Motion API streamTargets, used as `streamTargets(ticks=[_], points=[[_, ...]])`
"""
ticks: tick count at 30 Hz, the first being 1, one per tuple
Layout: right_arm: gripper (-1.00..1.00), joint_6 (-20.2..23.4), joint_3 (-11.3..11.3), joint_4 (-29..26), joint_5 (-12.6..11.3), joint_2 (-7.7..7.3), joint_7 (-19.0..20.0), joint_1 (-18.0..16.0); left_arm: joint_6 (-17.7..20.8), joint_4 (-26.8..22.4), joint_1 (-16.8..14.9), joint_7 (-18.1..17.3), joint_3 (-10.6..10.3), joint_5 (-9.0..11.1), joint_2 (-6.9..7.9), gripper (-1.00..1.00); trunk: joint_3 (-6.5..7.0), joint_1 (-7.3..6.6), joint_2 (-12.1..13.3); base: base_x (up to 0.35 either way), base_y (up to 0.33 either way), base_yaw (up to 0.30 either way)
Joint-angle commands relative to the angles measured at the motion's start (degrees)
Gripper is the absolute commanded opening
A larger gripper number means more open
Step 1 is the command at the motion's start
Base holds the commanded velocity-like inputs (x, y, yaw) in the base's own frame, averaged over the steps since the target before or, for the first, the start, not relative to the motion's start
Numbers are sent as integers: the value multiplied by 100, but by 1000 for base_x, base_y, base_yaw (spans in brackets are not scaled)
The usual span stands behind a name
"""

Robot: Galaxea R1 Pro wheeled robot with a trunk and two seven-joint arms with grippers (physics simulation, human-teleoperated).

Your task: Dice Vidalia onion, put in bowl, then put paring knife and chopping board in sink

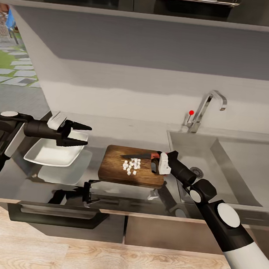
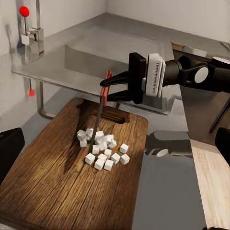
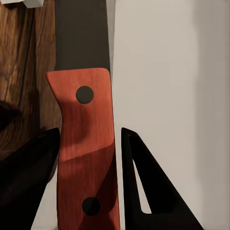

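The jaws of the right gripper are closed on the red handle of the paring knife; in the right wrist view one finger lies against one flank of the handle and the other sits just beside the opposite flank. The blade extends from the jaws toward 9 o'clock in the head view, held low over the far part of the chopping board; whether it touches the wood cannot be told.

The diced onion lies in a loose cluster near the board centre, just on the 6 o'clock side of the blade. The Vidalia onion step is judged complete; transfer of the dice is outstanding.

The left gripper holds nothing, its jaws parted at a moderate gap, and hovers above the white bowl. The bowl stands on the bench at 9 o'clock from the board, just beside it.

The sink lies at 3 o'clock from the board, on the right arm's side. The dice must travel toward 9 o'clock. The left arm is nearer the bowl; the right arm is nearer the dice and the sink.
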Motion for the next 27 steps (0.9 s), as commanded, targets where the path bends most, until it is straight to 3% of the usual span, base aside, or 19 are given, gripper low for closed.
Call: streamTargets(ticks=[1,16,27], points=[[-100,-15,2,-6,40,-3,10,-4,60,2,-6,-6,-17,29,6,100,-5,0,-4,0,0,0],[-100,-15,-45,-6,40,-3,11,-4,53,14,-6,5,-17,29,7,100,-5,0,-4,0,0,0],[-100,-1,-847,-6,-18,5,-11,-4,52,64,-6,22,-30,29,-42,100,-5,0,-4,0,0,0]])
